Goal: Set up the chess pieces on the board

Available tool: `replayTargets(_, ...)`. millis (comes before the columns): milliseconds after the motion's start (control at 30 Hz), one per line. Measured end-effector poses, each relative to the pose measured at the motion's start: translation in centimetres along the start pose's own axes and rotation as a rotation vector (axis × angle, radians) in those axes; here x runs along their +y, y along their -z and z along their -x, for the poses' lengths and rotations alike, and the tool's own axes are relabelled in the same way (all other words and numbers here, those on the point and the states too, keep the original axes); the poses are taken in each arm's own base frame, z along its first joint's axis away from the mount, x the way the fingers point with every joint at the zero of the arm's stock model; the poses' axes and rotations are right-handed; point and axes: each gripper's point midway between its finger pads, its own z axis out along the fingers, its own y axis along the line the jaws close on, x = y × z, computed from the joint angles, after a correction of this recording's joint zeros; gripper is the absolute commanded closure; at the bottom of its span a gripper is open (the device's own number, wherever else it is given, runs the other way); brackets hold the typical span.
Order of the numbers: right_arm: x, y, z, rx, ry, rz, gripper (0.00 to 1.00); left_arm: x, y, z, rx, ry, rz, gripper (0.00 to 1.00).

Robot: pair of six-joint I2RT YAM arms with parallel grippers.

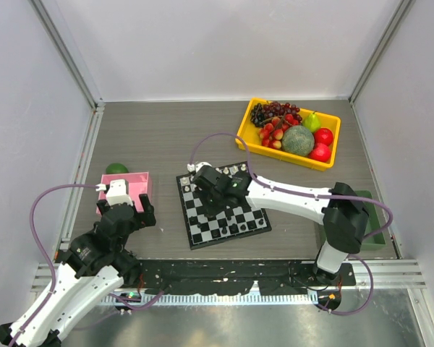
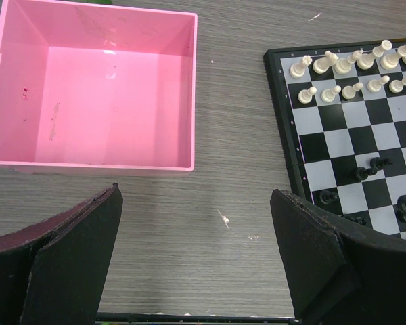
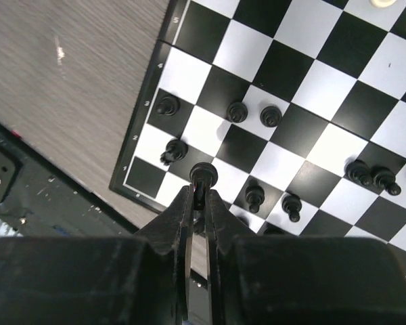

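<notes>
right wrist view first: what's between your fingers?

my right gripper (image 3: pixel 201 194) is pressed together on one black piece (image 3: pixel 203 175), pinching it by its top end. whether its foot touches the square below, i cannot tell.

where on the board is that?

near one corner of the board (image 3: pixel 325 81), close to the thin dark border. past that border lies bare table (image 3: pixel 68 68), and then the black mounting rail (image 3: pixel 27 203).

how crowded is it around you?

other black pieces (image 3: pixel 172 150) stand just beside my fingertips on the corner side, with more on the squares either side of my fingers. the middle squares are bare, so the open room is toward the board's centre.

and your other hand?

my left gripper (image 2: pixel 196 250) is spread wide and holds nothing. it hangs at the near edge of the pink tray (image 2: pixel 95 162), touching neither tray nor board.

the far side?

from the left wrist i see the white pieces (image 2: pixel 352 71) lined up in two rows along the far edge. in the top view the yellow fruit bin (image 1: pixel 249 137) sits well apart, beyond the board's far corner.
</notes>
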Motion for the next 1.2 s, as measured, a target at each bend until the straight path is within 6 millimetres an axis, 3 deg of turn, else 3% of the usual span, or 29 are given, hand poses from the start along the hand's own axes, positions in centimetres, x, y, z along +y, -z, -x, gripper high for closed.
replayTargets(133,1.1,1.1,-0.1,-0.022,0.003,0.029,0.94,0.0,0.0,0.0,0.0,0.0,0.0,0.01)
replayTargets(467,3.3,0.7,-4.0,0.051,0.054,0.049,0.94,0.0,0.0,0.0,0.0,0.0,0.0,0.01)
replayTargets(867,2.6,-1.7,-5.7,0.117,0.061,0.012,0.93,0.0,0.0,0.0,0.0,0.0,0.0,0.01)
replayTargets(1200,2.7,-2.3,-5.9,0.122,0.063,0.012,0.91,0.0,0.0,0.0,0.0,0.0,0.0,0.01)
